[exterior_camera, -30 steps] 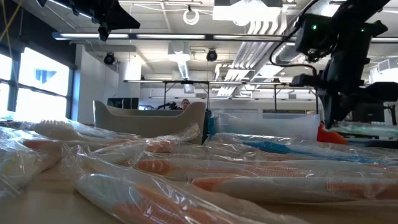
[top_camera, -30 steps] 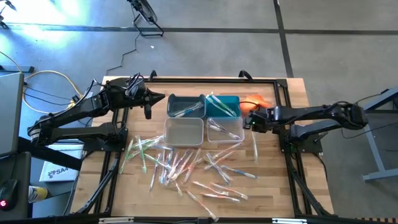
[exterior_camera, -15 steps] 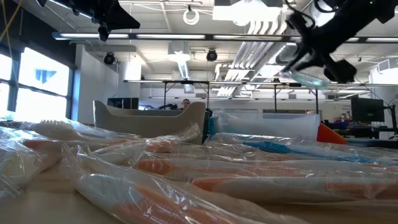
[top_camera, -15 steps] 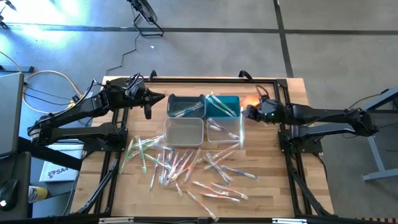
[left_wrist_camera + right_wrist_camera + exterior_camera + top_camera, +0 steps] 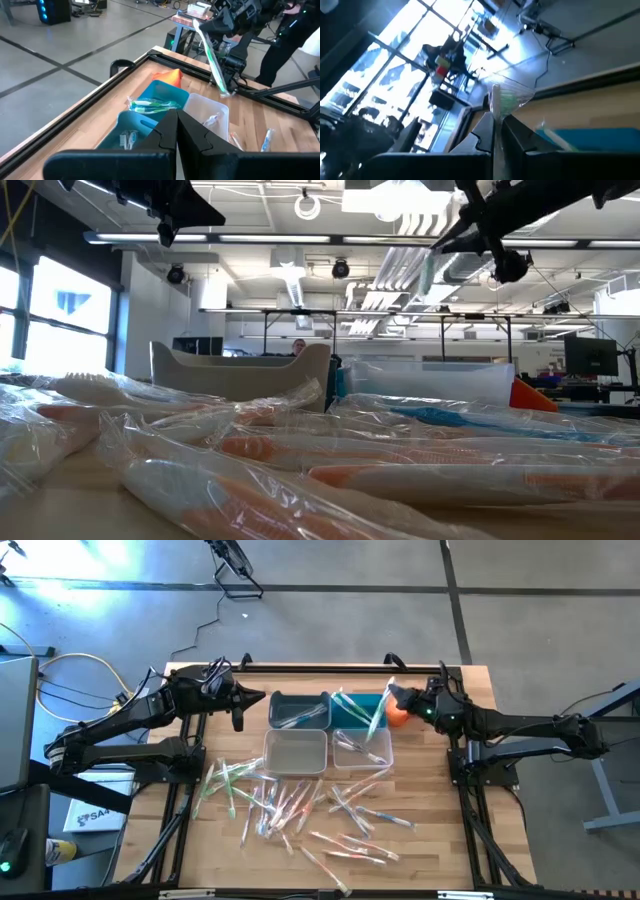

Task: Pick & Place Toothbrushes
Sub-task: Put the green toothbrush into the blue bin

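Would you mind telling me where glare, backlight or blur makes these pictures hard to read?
Low view: the nearest clear-wrapped toothbrushes fill the foreground out of focus, and ceiling lights glare behind. Right wrist view: bright windows backlight the scene, leaving the right gripper and its clear-wrapped green toothbrush soft. High view: evenly lit, with a bright patch on the floor at the top left.

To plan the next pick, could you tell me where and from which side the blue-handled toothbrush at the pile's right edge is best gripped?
Grip the blue-handled toothbrush mid-handle, coming straight down with the jaws across its thin shaft. It lies flat on the table, with bare wood on its right, so a grasp from above should probably be unobstructed there.
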